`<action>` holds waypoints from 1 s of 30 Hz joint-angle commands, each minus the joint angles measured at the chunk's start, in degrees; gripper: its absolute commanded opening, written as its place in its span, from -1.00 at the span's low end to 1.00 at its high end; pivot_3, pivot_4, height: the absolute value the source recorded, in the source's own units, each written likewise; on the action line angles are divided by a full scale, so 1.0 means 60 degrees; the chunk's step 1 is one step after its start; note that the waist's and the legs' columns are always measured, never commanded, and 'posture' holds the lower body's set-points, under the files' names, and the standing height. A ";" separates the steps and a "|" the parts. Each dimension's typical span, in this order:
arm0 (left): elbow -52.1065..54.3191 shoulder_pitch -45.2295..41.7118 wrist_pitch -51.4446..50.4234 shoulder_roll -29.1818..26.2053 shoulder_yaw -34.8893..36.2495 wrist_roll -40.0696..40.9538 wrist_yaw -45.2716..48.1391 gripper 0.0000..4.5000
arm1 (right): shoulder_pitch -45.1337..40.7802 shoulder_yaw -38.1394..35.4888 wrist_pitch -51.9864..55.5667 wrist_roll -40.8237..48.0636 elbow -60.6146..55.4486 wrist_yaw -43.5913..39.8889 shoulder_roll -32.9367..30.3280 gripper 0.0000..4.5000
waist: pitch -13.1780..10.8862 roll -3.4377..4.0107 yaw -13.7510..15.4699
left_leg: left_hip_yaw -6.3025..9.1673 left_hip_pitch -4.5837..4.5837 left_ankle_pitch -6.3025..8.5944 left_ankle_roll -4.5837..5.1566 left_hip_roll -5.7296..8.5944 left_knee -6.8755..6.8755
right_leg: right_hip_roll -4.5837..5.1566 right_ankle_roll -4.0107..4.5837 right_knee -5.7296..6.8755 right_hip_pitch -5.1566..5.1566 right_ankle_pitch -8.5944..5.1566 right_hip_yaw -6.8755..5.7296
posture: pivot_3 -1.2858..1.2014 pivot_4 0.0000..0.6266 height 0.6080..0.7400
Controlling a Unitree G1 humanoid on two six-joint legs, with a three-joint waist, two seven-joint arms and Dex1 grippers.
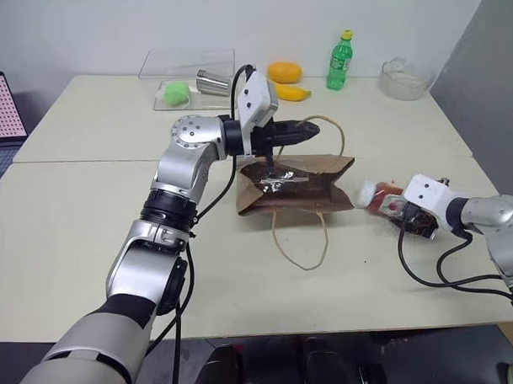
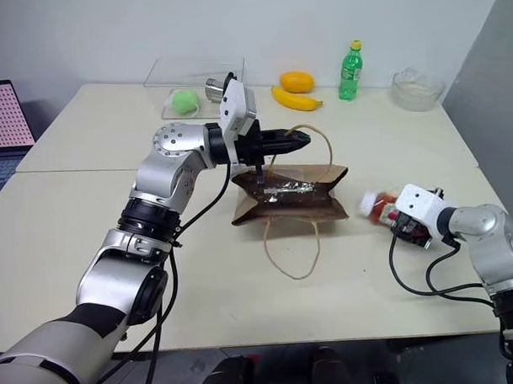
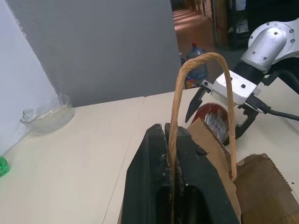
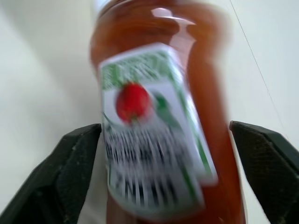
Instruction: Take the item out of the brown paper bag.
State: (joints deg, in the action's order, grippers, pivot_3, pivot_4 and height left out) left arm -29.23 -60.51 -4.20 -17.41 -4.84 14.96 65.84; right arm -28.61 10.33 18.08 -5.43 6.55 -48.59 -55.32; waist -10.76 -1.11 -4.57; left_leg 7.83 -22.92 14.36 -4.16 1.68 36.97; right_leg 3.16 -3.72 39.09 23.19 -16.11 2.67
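Right wrist view shows the ketchup bottle (image 4: pixel 159 126) lying between the right gripper (image 4: pixel 166 177)'s two black fingers (image 4: pixel 65 172), with a gap on each side, so the jaws stand wide apart and not pressed on it; its white-and-red label faces the camera. From the head, this bottle (image 1: pixel 381 196) lies on the table (image 1: pixel 87 228) just ahead of the right gripper (image 1: pixel 389 205), white cap toward the bag, outside and just beside the open mouth of the brown paper bag (image 1: pixel 303 189). The bag stands upright with a lower loop handle (image 1: pixel 301 244) trailing over the table toward the robot. The left gripper (image 1: pixel 302 131) is level above the bag, its fingers (image 3: pixel 154 186) clamped together on the upper twisted handle (image 3: pixel 201 88), which arches up beyond the fingertips. Something shiny and crinkled shows at the bag's open mouth below the left gripper; what it is cannot be told. Well beyond the left gripper, a clear tray (image 1: pixel 189 67) holds a green ball (image 1: pixel 176 91) and a metal cup (image 1: pixel 213 82). Farther along stand a green soda bottle (image 1: pixel 339 60) and a glass bowl (image 1: pixel 405 79).
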 commanded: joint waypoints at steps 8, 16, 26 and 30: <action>-0.1381 -0.0944 0.0793 0.0067 -0.0147 -0.0666 -0.0220 -1.00 | 0.2360 -0.4353 0.2400 0.2596 -0.5905 -0.0444 -0.0073 0.97 | 0.0000 -0.0001 0.0228 | 0.0006 -0.0004 0.0003 0.0005 0.0001 -0.0001 | -0.0001 -0.0001 -0.0002 -0.0002 0.0000 -0.0003 | 0.03 -0.52 1.00; -0.4669 -0.2638 0.2072 -0.0037 -0.0127 -0.1614 -0.0493 -1.00 | 0.3696 -0.4560 0.4884 0.4053 -1.0879 0.3321 0.4116 0.97 | 0.0004 -0.0008 0.0265 | 0.0014 -0.0001 0.0004 0.0006 0.0007 0.0007 | -0.0003 -0.0009 0.0004 -0.0015 0.0005 -0.0006 | 0.03 -0.52 1.00; -0.4586 -0.2872 0.1514 -0.0686 0.0206 -0.1434 0.0673 0.23 | 0.2728 -0.3710 0.4859 0.4234 -1.0321 0.4576 0.4994 1.00 | 0.0005 -0.0007 0.0210 | 0.0021 0.0002 0.0004 0.0007 0.0001 -0.0004 | -0.0009 -0.0009 0.0007 -0.0004 0.0005 -0.0013 | 0.03 -0.52 1.00; -0.3150 -0.2207 0.0728 -0.1363 0.0553 -0.1037 0.0920 0.62 | 0.2765 -0.3746 0.4420 0.4317 -0.9915 0.4337 0.4797 1.00 | 0.0005 -0.0006 0.0182 | 0.0017 0.0001 0.0004 0.0007 -0.0001 -0.0005 | -0.0010 -0.0009 0.0006 -0.0003 0.0005 -0.0008 | 0.03 -0.52 1.00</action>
State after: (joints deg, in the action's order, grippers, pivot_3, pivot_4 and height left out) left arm -52.89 -74.35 1.68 -24.00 -3.70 6.78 70.92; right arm -11.78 -11.21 46.78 19.61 -52.40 -21.85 -25.93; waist -10.73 -1.15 -3.48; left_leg 7.93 -22.91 14.38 -4.11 1.66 36.93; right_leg 3.09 -3.77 39.13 23.17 -16.08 2.62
